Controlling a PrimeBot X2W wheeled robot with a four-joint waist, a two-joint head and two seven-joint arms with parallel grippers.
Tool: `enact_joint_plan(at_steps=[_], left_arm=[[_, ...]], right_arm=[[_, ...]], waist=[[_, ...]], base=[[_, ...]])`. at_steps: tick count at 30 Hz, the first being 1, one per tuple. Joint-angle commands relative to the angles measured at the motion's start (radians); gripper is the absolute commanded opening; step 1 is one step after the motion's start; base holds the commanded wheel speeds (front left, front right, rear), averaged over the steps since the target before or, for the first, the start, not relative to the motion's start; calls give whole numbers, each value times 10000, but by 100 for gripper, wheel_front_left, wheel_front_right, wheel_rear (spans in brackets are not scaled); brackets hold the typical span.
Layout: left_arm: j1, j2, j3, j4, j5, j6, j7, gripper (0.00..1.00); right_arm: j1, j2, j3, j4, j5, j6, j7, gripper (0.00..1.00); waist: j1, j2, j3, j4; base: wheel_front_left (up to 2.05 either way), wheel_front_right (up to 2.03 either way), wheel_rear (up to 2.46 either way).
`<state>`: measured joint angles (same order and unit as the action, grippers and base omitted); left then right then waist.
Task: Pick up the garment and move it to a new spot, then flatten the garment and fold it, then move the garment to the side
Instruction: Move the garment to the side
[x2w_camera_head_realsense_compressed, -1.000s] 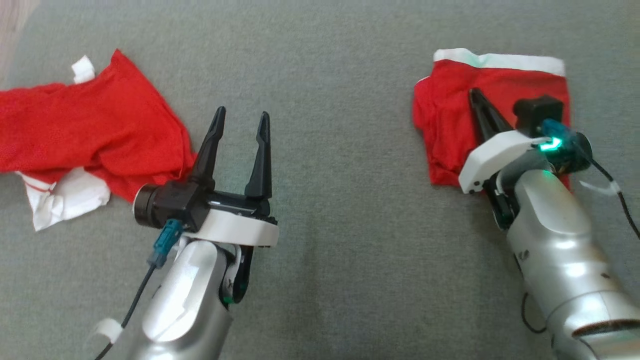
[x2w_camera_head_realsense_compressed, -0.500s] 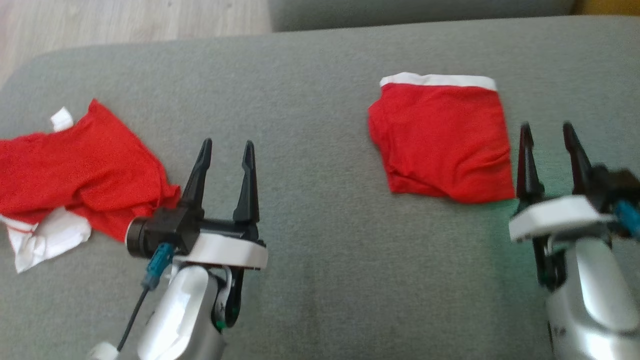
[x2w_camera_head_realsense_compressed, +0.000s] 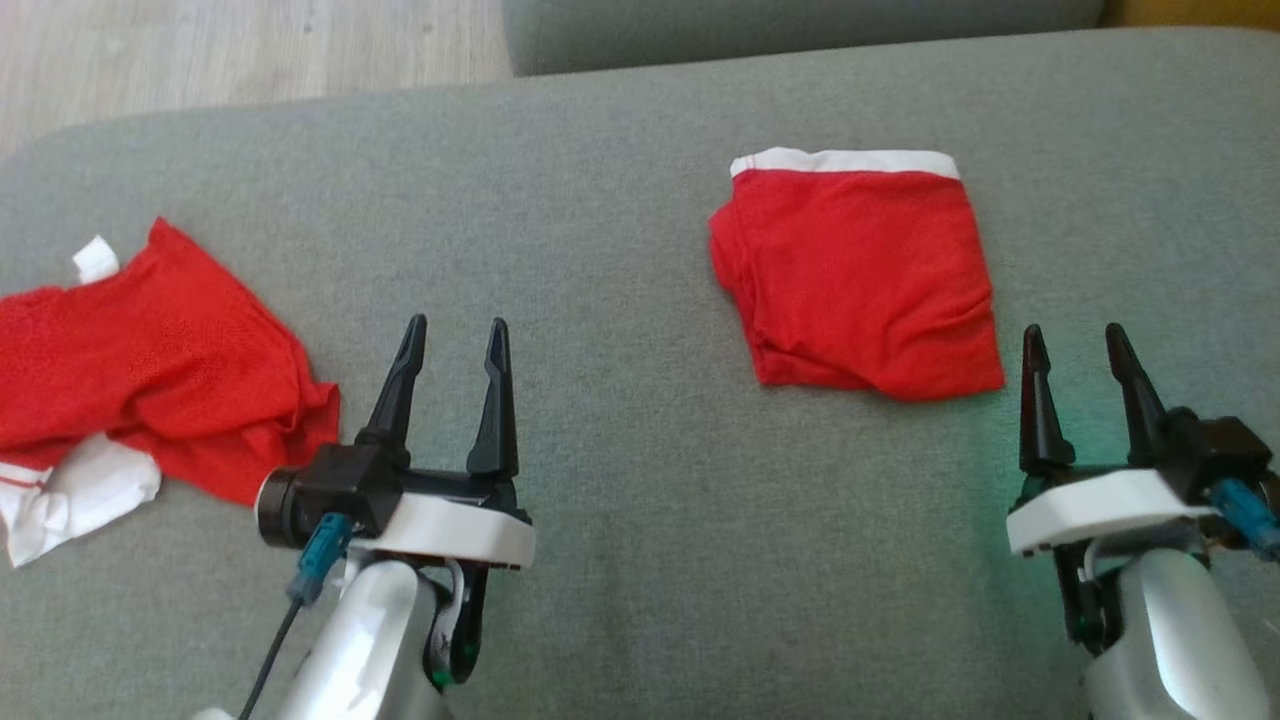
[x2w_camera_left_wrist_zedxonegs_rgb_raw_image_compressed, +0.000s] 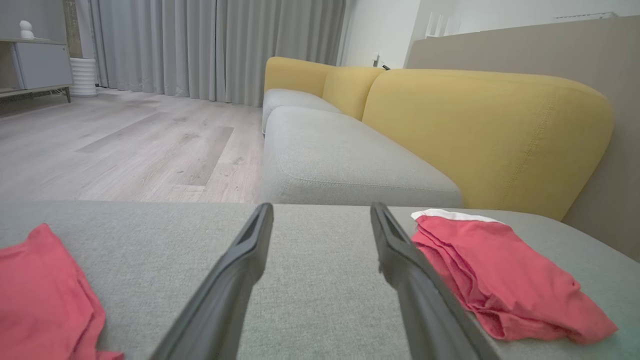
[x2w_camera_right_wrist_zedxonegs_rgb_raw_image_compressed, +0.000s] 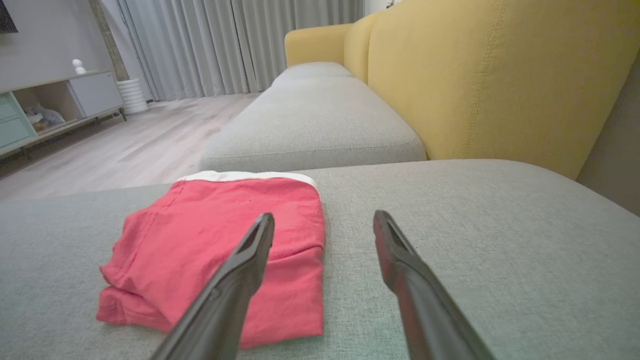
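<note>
A folded red garment with a white waistband (x2w_camera_head_realsense_compressed: 860, 280) lies flat on the grey cushion at the upper right; it also shows as the folded garment (x2w_camera_right_wrist_zedxonegs_rgb_raw_image_compressed: 225, 250) and the same garment (x2w_camera_left_wrist_zedxonegs_rgb_raw_image_compressed: 495, 280). My right gripper (x2w_camera_head_realsense_compressed: 1076, 340) stands open just below and right of it, touching nothing. My left gripper (x2w_camera_head_realsense_compressed: 455, 333) is open over bare cushion in the middle. A crumpled red and white garment (x2w_camera_head_realsense_compressed: 150, 380) lies at the far left, with its edge (x2w_camera_left_wrist_zedxonegs_rgb_raw_image_compressed: 40, 295) beside my left fingers.
The grey cushion (x2w_camera_head_realsense_compressed: 620, 250) ends at its far edge near a wooden floor (x2w_camera_head_realsense_compressed: 250, 45). A second grey seat (x2w_camera_left_wrist_zedxonegs_rgb_raw_image_compressed: 330, 160) and yellow backrests (x2w_camera_left_wrist_zedxonegs_rgb_raw_image_compressed: 480, 135) stand beyond. A low cabinet (x2w_camera_right_wrist_zedxonegs_rgb_raw_image_compressed: 45, 105) is across the room.
My right gripper has let go of the folded garment, drawn back toward me and opened. The head camera has tilted up, so the whole scene sits lower in the picture.
</note>
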<state>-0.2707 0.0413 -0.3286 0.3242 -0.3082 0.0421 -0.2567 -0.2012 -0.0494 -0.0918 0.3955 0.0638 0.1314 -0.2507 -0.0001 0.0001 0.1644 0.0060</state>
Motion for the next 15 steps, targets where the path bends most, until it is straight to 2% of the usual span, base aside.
enact_joint_plan(at_steps=[1,7,15], left_arm=[[-411,89,260,-315,69,-29,-51,100],[-682,89,176,-309,105,-74,-51,100],[-1006,89,27,-303,69,-60,-51,100]], right_arm=[[-519,-10,203,-180,-107,-7,-109,100],[-1727,-10,-223,766,-187,-7,532,100],[-3250,-10,-865,2804,157,-7,1672,100]], waist=[[1,-1,154,81],[1,-1,755,394],[1,-1,1351,896]], base=[[0,0,0],[0,0,0],[0,0,0]])
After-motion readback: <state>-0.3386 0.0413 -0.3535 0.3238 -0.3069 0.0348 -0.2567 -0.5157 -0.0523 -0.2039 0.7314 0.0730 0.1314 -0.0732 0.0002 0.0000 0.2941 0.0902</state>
